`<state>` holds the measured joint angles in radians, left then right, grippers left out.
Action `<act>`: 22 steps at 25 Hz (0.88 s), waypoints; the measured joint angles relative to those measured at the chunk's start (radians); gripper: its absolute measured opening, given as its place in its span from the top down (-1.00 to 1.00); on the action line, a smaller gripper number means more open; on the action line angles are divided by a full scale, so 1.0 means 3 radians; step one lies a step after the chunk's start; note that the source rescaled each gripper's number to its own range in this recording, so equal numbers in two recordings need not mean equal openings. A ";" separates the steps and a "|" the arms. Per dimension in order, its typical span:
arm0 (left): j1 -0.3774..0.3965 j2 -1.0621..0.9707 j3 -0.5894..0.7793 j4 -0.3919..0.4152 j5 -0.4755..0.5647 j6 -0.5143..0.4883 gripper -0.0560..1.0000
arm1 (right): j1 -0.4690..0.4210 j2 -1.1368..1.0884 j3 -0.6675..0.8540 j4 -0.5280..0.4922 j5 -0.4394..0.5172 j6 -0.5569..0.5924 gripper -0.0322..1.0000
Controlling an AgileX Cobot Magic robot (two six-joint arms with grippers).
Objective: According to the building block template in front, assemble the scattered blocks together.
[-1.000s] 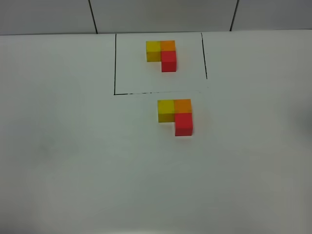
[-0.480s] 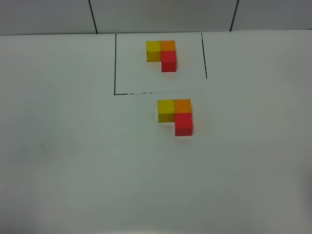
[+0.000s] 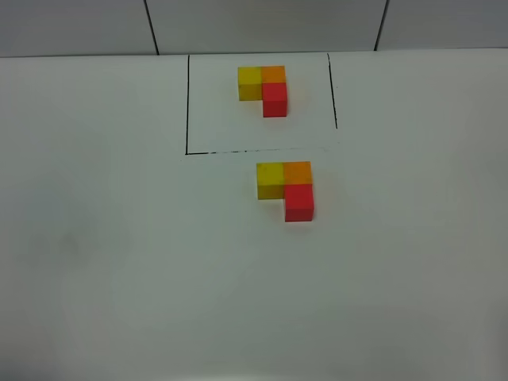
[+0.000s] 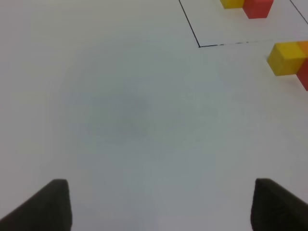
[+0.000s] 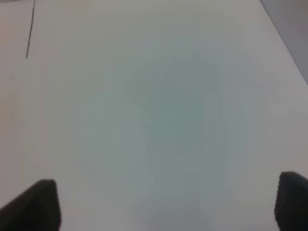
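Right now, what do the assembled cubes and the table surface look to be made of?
Yellow cube, orange cube, red cube: probably painted wood or plastic; flat matte colour, crisp edges, no grain visible. Table: smooth white matte laminate or board, no glare.

My assembled blocks [image 3: 286, 189] sit on the table [image 3: 119, 262], just in front of the outlined box [image 3: 187, 103] holding the template [image 3: 263, 90].
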<state>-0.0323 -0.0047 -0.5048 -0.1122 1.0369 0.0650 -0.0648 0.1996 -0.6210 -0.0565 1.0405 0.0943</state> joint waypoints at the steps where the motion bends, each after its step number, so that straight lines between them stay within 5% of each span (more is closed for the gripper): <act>1: 0.0000 0.0000 0.0000 0.0000 0.0000 0.0000 -0.61 | 0.0000 -0.0070 0.0032 0.0000 0.0025 0.0004 -0.81; 22: 0.0000 0.0000 0.0000 0.0000 0.0000 0.0000 -0.61 | 0.0067 -0.0492 0.0404 0.0000 0.0056 0.0066 -0.57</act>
<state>-0.0323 -0.0047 -0.5048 -0.1122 1.0369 0.0650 -0.0447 0.0521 -0.4998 -0.0565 1.0572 0.1142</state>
